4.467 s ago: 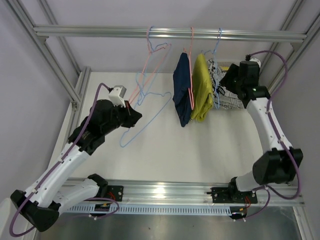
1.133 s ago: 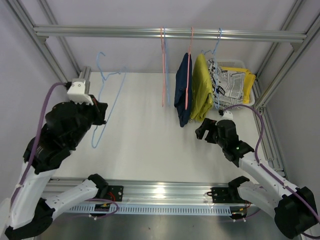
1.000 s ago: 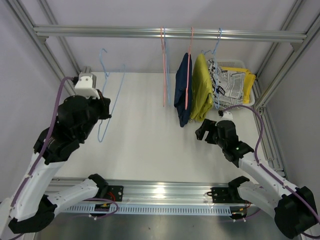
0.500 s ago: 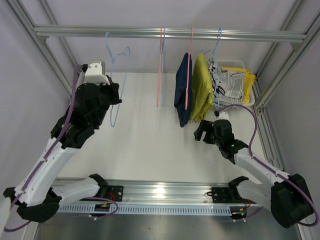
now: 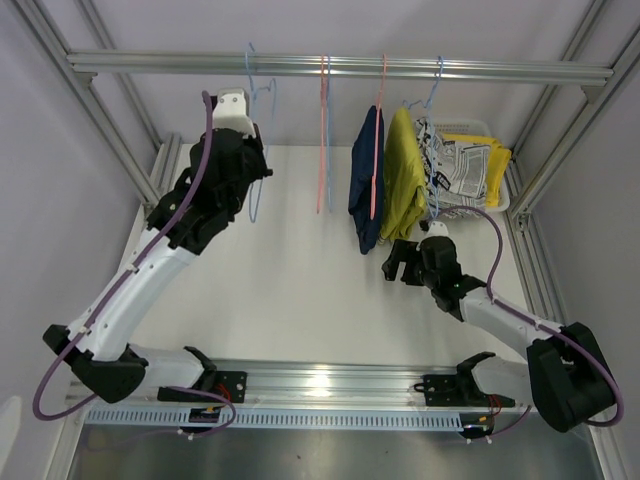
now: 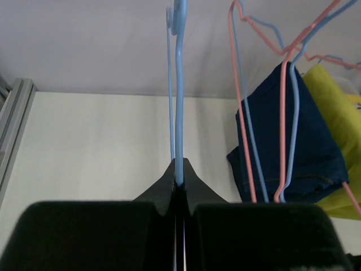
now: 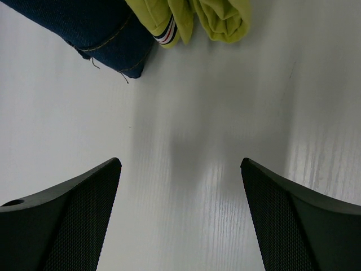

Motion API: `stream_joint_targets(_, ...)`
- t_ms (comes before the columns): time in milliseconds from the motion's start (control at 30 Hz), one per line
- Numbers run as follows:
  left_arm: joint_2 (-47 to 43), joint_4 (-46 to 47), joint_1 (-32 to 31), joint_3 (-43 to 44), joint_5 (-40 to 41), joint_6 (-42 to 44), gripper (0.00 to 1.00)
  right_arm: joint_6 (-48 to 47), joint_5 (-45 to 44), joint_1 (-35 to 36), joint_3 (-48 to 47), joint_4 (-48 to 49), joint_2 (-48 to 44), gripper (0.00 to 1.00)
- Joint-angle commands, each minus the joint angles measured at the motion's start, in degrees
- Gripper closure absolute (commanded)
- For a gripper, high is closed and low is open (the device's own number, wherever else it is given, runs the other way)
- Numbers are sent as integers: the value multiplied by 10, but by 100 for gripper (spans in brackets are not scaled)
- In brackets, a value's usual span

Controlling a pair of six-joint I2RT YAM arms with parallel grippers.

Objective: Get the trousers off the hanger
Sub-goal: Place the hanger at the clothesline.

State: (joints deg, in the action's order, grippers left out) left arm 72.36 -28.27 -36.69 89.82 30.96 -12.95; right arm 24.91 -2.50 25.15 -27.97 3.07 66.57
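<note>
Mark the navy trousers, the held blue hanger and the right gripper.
navy trousers (image 5: 363,200), top view, mid cloth
held blue hanger (image 6: 179,113), left wrist view, wire
right gripper (image 7: 180,162), right wrist view, between fingertips

A rail (image 5: 340,67) spans the rear of the table (image 5: 300,290) overhead. The leftmost hanger (image 6: 179,113) stands at the left part of the rail, with the left gripper (image 6: 179,180) clamped on its wire. A second hanger (image 5: 323,140) hangs to its right, near the rail's middle. Right of that, the left hanging trousers (image 5: 366,185) and the right hanging trousers (image 5: 403,185) hang side by side, touching. A basket (image 5: 507,190) sits at the table's right rear corner, behind and right of them, holding folded trousers (image 5: 470,160). The right gripper (image 7: 179,162) lies in front of the hanging trousers, over the table, near their lower ends.
</note>
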Motion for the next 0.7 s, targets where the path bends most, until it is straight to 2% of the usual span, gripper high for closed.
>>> stream_joint_targets(0, 30, 30, 8, 61, 7, 13, 99, -14, 9, -1, -5, 44, 21, 8)
stream_joint_targets(233, 74, 16, 39, 84, -42, -22, 99, -25, 15, -1, -20, 55, 62, 8)
stream_joint_targets(667, 110, 9, 32, 92, -78, -58, 99, -29, 12, -1, -26, 61, 77, 8)
